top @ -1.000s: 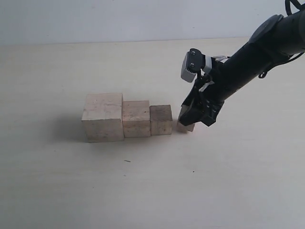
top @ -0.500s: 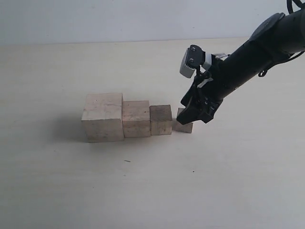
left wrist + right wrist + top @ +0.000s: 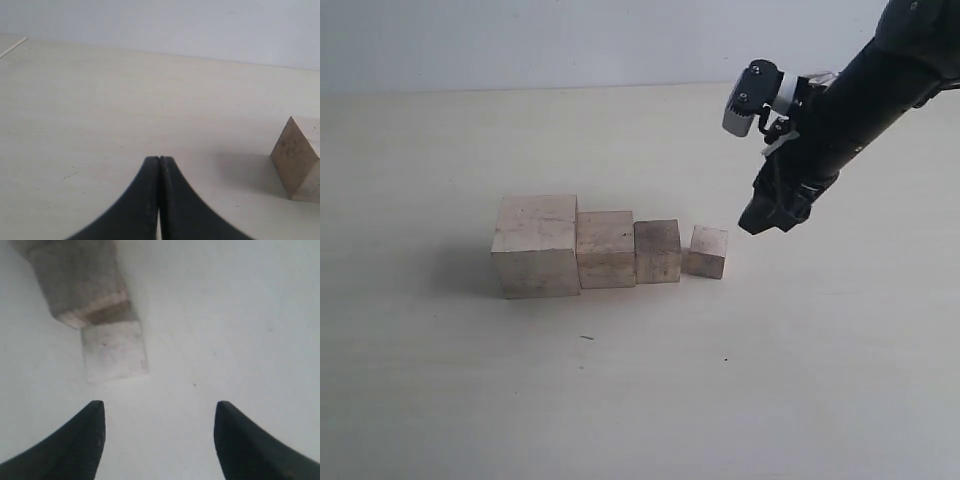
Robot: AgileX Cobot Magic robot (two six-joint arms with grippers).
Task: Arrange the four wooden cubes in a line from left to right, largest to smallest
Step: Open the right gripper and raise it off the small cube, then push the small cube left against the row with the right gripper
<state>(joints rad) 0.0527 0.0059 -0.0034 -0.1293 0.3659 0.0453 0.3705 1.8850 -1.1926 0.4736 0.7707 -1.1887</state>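
Four pale wooden cubes stand in a row on the table, graded in size. The largest cube [image 3: 535, 245] is at the left, then the second cube [image 3: 606, 248], the third cube [image 3: 658, 250] and the smallest cube [image 3: 707, 251], which sits slightly apart at the right end. My right gripper [image 3: 765, 215] hangs open above and to the right of the smallest cube [image 3: 115, 350], holding nothing. My left gripper [image 3: 159, 160] is shut and empty over bare table, with the largest cube [image 3: 298, 159] off to one side. The left arm does not appear in the exterior view.
The pale tabletop [image 3: 620, 390] stretches around the row, meeting a light wall [image 3: 570, 40] at the back. The right arm [image 3: 860, 90] slants in from the upper right. A thin pale stick [image 3: 13, 46] lies far off in the left wrist view.
My right gripper has let go of the smallest cube, then risen and drawn back to the right. The cube stays at the right end of the row.
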